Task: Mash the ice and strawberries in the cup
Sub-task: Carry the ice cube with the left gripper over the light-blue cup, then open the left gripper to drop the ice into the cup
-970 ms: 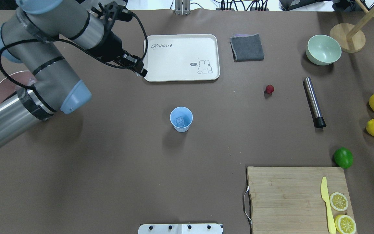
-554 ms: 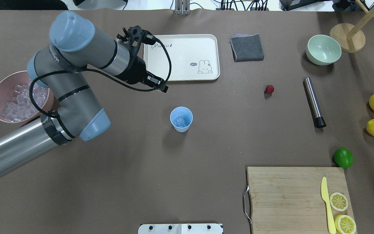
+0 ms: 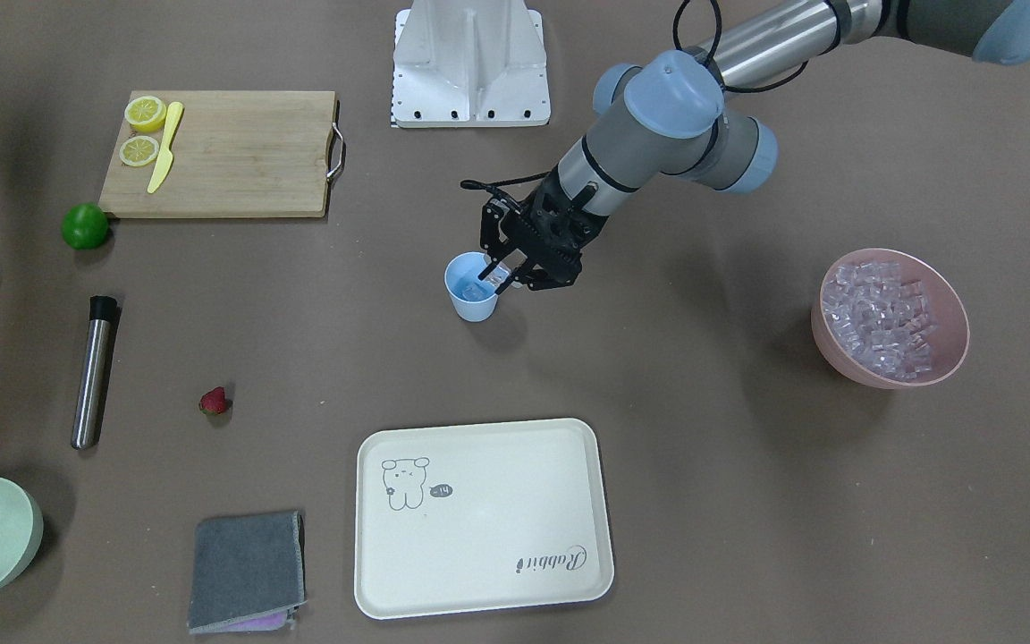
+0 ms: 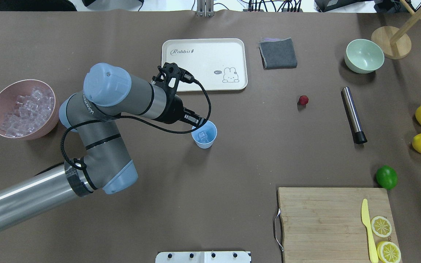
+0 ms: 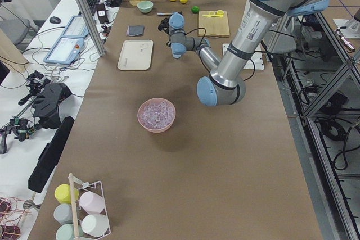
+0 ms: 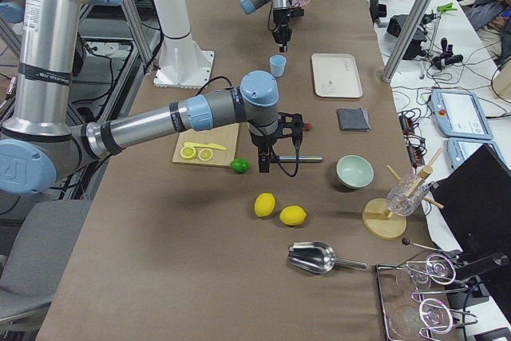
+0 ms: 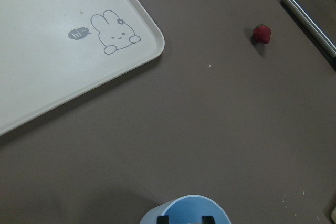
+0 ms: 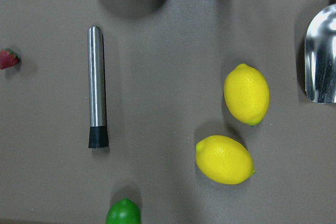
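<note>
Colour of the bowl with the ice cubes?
Pink. The bowl shows best in the front-facing view.

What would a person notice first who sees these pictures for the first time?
The left gripper hangs right over the light blue cup at the middle of the table, with an ice cube already inside. A pink bowl heaped with ice stands on the robot's left; the lone strawberry lies far off on its right, near a steel rod.

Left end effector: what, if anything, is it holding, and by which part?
The left end effector appears to pinch one small clear ice cube by opposite sides between its fingertips, just above the cup. The cube is too small to be certain.
</note>
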`<state>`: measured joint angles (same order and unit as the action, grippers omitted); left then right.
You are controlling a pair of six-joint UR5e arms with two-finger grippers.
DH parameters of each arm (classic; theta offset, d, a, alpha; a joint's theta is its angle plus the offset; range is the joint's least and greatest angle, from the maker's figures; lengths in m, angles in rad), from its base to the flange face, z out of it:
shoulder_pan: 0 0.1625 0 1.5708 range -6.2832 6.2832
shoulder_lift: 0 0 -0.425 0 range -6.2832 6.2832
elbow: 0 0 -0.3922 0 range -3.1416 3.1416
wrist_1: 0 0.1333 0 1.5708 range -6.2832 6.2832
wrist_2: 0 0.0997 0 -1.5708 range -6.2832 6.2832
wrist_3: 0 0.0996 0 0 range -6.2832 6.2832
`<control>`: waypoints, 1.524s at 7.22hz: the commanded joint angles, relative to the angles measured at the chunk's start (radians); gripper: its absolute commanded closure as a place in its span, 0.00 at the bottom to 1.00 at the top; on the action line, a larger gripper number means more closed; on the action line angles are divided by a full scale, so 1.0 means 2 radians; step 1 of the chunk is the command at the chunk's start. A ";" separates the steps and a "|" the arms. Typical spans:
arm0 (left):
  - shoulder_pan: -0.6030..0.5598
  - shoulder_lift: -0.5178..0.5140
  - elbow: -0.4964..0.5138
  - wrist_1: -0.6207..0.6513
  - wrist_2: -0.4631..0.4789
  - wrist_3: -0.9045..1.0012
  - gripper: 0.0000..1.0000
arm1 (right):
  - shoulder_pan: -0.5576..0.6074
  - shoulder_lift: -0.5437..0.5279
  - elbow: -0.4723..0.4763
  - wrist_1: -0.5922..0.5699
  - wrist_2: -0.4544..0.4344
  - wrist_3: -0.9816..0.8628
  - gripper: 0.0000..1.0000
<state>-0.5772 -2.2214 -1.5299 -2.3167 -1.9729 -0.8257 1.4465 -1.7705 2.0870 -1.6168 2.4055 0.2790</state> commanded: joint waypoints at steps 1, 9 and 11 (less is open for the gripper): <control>0.022 0.018 0.000 -0.032 0.033 -0.009 1.00 | -0.001 -0.001 0.003 0.000 0.001 0.000 0.00; 0.026 0.011 0.003 -0.050 0.053 -0.038 1.00 | -0.001 -0.008 0.008 0.000 0.001 0.000 0.00; 0.027 0.010 0.006 -0.055 0.064 -0.040 0.71 | 0.000 -0.008 0.009 0.000 0.001 0.000 0.00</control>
<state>-0.5234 -2.2006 -1.5218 -2.4186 -1.8611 -0.9035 1.4455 -1.7863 2.1036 -1.6169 2.4083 0.2792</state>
